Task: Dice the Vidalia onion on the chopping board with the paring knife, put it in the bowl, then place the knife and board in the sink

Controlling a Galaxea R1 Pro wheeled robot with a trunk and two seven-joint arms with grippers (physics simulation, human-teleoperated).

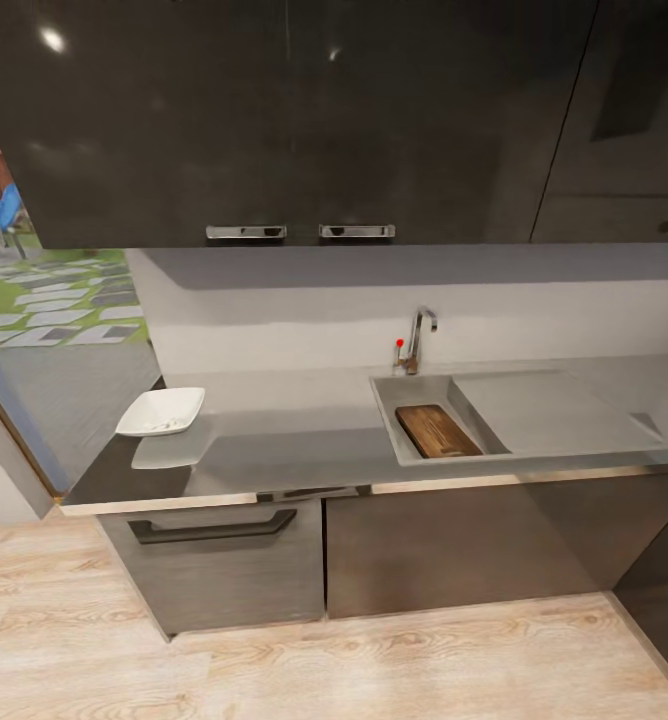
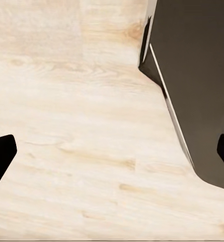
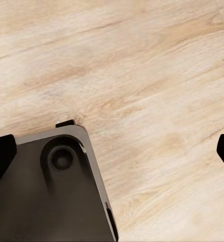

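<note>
Since the brown wooden chopping board (image 1: pixel 437 431) already lies inside the grey sink (image 1: pixel 389 400), with small white bits in the white square bowl (image 1: pixel 161 410) at nine o'clock on the shiny dark table (image 1: pixel 284 450), the job looks almost done. I cannot spot the knife. The left tool (image 2: pixel 112 156) and right tool (image 3: pixel 112 154) hang wide apart, holding nothing, over the pale wood floor (image 1: pixel 374 670).

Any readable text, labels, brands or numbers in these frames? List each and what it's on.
None: no word, number or brand can be read in the head view or either wrist view.
Nearest thing to a sign: a plain red dot on the tap behind the sink, no lettering.
The chopping board, the bowl, the upper cabinets and the drawer front carry no markings.
</note>
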